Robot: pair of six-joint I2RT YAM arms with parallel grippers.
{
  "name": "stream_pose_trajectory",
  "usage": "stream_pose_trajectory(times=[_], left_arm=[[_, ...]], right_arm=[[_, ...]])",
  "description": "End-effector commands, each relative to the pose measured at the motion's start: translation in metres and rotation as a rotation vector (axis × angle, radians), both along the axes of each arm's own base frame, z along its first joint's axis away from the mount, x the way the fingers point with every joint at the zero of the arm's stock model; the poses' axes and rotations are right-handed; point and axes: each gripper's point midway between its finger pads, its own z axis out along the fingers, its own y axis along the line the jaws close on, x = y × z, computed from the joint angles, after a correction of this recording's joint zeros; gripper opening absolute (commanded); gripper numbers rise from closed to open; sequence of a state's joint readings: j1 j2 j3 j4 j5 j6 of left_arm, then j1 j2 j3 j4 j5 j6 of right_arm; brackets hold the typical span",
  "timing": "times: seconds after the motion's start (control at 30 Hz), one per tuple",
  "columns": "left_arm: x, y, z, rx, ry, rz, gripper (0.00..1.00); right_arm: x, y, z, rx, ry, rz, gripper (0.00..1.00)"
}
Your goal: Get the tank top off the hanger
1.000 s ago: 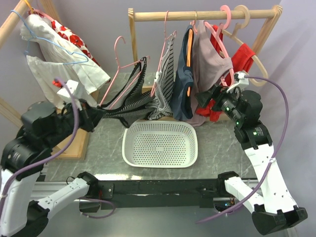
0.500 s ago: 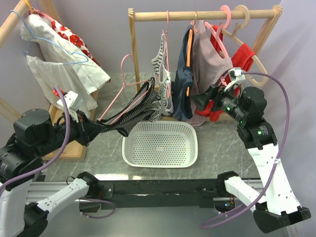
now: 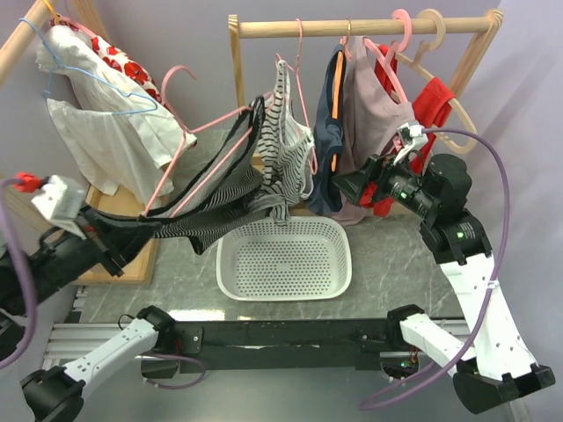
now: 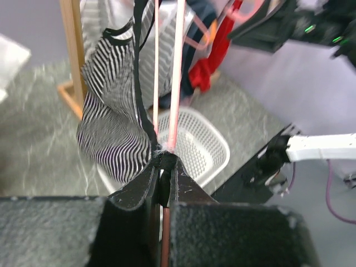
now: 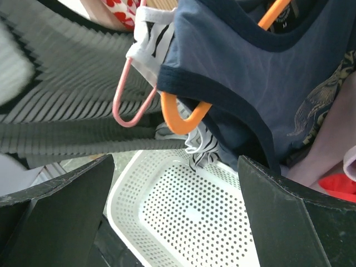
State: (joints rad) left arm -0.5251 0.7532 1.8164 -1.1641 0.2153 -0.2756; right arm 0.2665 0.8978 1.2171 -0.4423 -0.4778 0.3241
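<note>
Stripping step: left pincer (image 4: 165, 162) clamps pink hanger (image 4: 177, 67) up-left of basket (image 3: 308, 221); right pincer (image 3: 345, 186) gapes empty, so next it should grab striped tank top (image 4: 111, 122) & tug free.

Wall: we see plain lilac wall (image 3: 158, 26) behind the wooden rail (image 3: 264, 28).
Rail: light wood, horiz. bar on upright posts.
Table: grey marbled top (image 3: 387, 264), under & in front of rail.
2nd rack: light wood (image 3: 18, 44), left of rail, poles tilted.
Light: even, diffuse, we'd say.
</note>
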Motion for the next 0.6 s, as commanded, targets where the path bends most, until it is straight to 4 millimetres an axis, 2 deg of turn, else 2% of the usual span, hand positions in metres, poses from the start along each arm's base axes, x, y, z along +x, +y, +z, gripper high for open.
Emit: stream_pose_trajectory(times=[0.0,0.23,0.3,0.43,0.5,0.57], left_arm=[[-0.001,-0.009,0.053,-0.094,-0.151,-0.051,0.01],[0.01,-0.033,0.036,-0.025,-0.104,-0.156,0.01],[0.006,-0.036,0.042,-0.029,-0.125,-0.185,0.01],[-0.015,-0.031,0.075,-0.084,-0.281,-0.221,0.01],[-0.018,-0.027,0.088,-0.113,-0.331,-0.211,0.01],[-0.015,-0.028,0.087,-0.106,-0.326,-0.206,0.01]], right_arm=[[-0.003,0.008,0.018,0.017,-0.06,0.049,1.0],[-0.016,0.019,0.023,0.017,-0.105,0.126,1.0],[-0.017,0.019,0.026,0.025,-0.126,0.121,1.0],[-0.011,0.013,0.027,0.019,-0.144,0.072,1.0],[-0.009,0.012,0.026,0.021,-0.138,0.064,1.0],[-0.008,0.013,0.025,0.031,-0.138,0.065,1.0]])
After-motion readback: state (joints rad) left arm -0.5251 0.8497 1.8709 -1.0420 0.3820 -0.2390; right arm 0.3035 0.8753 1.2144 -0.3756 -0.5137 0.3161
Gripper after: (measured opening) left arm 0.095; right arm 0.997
